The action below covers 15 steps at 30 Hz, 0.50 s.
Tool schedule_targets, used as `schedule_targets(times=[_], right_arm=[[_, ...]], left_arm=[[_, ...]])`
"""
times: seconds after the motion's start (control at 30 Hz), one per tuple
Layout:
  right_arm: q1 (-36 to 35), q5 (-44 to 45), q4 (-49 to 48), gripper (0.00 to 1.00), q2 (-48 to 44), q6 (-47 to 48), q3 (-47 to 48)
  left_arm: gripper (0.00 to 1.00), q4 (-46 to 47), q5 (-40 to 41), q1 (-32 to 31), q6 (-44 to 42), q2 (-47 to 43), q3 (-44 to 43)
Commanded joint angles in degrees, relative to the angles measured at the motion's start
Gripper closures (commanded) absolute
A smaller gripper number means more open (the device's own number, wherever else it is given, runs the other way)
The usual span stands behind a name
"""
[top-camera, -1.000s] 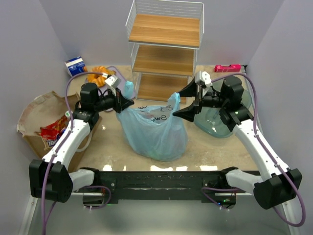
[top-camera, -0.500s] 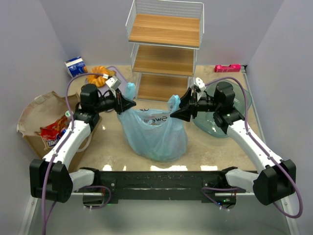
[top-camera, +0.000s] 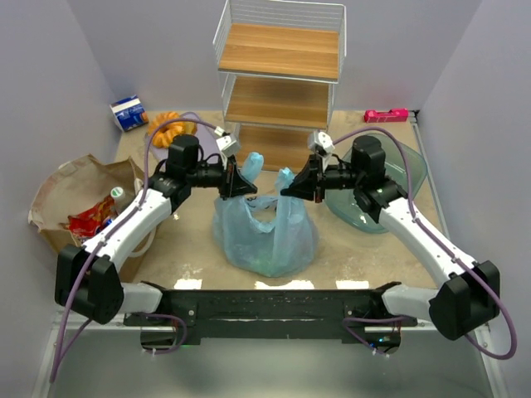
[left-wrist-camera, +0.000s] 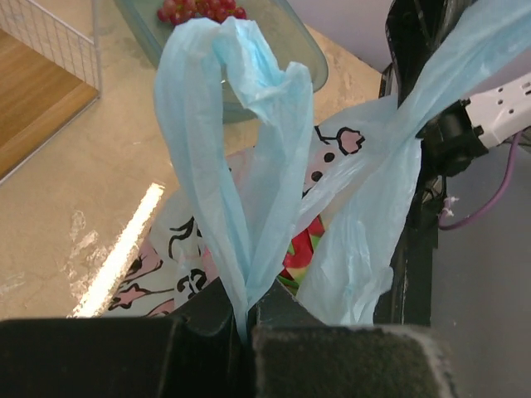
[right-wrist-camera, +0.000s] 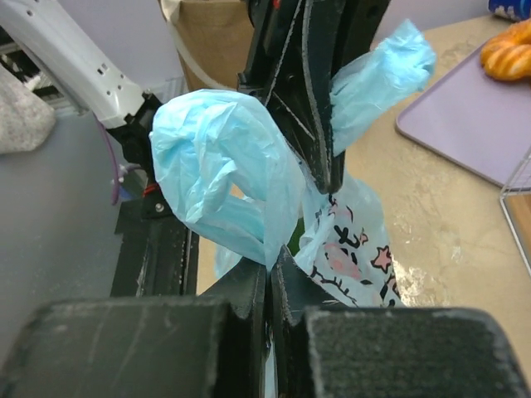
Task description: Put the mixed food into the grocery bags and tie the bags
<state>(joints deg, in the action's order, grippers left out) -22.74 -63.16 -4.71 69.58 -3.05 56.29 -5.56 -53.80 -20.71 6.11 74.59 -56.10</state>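
My left end effector (top-camera: 241,184) is pressed together on the left handle (top-camera: 251,162) of the light-blue plastic bag (top-camera: 265,236). My left wrist view shows that handle (left-wrist-camera: 241,124) rising as a folded loop from between my closed fingertips. My right end effector (top-camera: 292,189) is likewise clamped on the right handle (top-camera: 286,176), and in my right wrist view the bunched plastic (right-wrist-camera: 224,174) balloons out just above my fingertips.

The two end effectors face each other above the bag's mouth, near one another but apart. The bag stands on the surface (top-camera: 187,249) at the middle, in front of the wire shelf (top-camera: 278,75), with its body hanging below the lifted handles. Black print shows on its side (left-wrist-camera: 187,240). A patch of red and green shows inside the mouth, and I cannot tell what it is.

To my left the brown paper bag (top-camera: 75,186) lies open on the surface, well apart from the blue one, with the red snack packet (top-camera: 90,224) inside it. To my right the green bowl (top-camera: 411,166) sits partly under my right arm, with red grapes (left-wrist-camera: 199,8) in it. The orange pastry (top-camera: 170,124) rests on a purple tray (right-wrist-camera: 465,116) at the far left.
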Motion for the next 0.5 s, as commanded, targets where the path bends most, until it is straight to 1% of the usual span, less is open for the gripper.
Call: schedule_targets(times=[0.0,0.07,0.2,0.27,0.3,0.33,0.37,0.43,0.47], right_arm=[[-4.67,7.41,11.98,1.0,2.39,8.22,5.31],[-6.34,8.92,13.75,1.0,3.71,8.67,6.46],[-7.84,13.23,20.95,1.0,7.66,11.74,10.23],[-8.89,15.78,22.98,1.0,8.46,12.71,11.55],[-9.25,16.65,24.21,1.0,8.9,13.24,12.43],[-9.86,17.97,24.92,1.0,9.6,13.51,12.96],[-10.04,18.5,25.53,1.0,9.78,13.6,13.75],[-10.22,19.73,26.68,1.0,10.4,13.94,14.54],[-10.3,20.09,27.03,1.0,10.57,14.12,15.07]], left_arm=[[1.0,-9.97,-0.96,-2.23,-5.4,3.37,-6.56],[1.0,-12.36,0.44,-3.19,-7.67,4.51,-8.15],[1.0,-14.21,1.94,-3.64,-8.57,4.17,-8.15],[1.0,-14.65,3.34,-3.64,-8.92,3.73,-8.33],[0.98,-15.52,3.35,-3.64,-9.27,3.55,-8.5],[0.9,-15.71,3.53,-3.64,-9.53,3.46,-8.76],[0.76,-15.88,4.14,-3.64,-9.8,2.68,-8.85],[0.66,-16.67,4.93,-3.64,-10.59,1.62,-8.77],[0.53,-16.76,6.06,-3.64,-11.11,0.14,-8.59]])
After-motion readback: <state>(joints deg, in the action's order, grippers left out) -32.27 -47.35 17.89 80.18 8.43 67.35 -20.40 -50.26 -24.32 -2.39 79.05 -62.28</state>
